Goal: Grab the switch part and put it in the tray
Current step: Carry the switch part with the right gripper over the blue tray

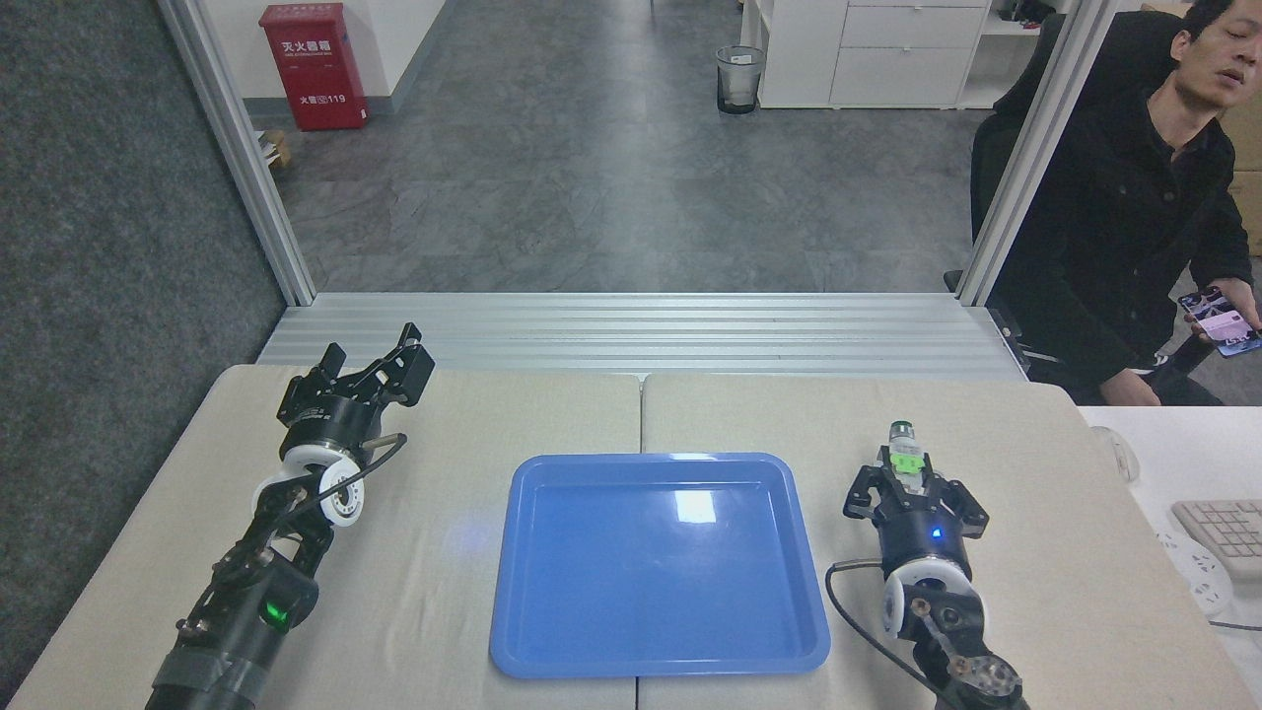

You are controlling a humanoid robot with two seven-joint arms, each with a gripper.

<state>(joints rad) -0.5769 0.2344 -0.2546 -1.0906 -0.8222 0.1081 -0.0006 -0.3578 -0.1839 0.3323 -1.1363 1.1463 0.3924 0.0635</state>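
Observation:
The switch part (905,452) is a small pale piece with a green block and a dark round cap pointing away from me. It sits between the fingertips of my right gripper (907,471), which looks shut on it, right of the tray and over the beige table. The blue tray (552,631) lies flat at the table's middle with nothing in it. My left gripper (378,357) is open and holds nothing, over the table's far left part, well away from the tray.
A person in black sits beyond the table's far right corner holding a phone (1221,320). A white desk with a keyboard (1223,528) adjoins the right edge. An aluminium rail (641,330) runs along the table's far edge.

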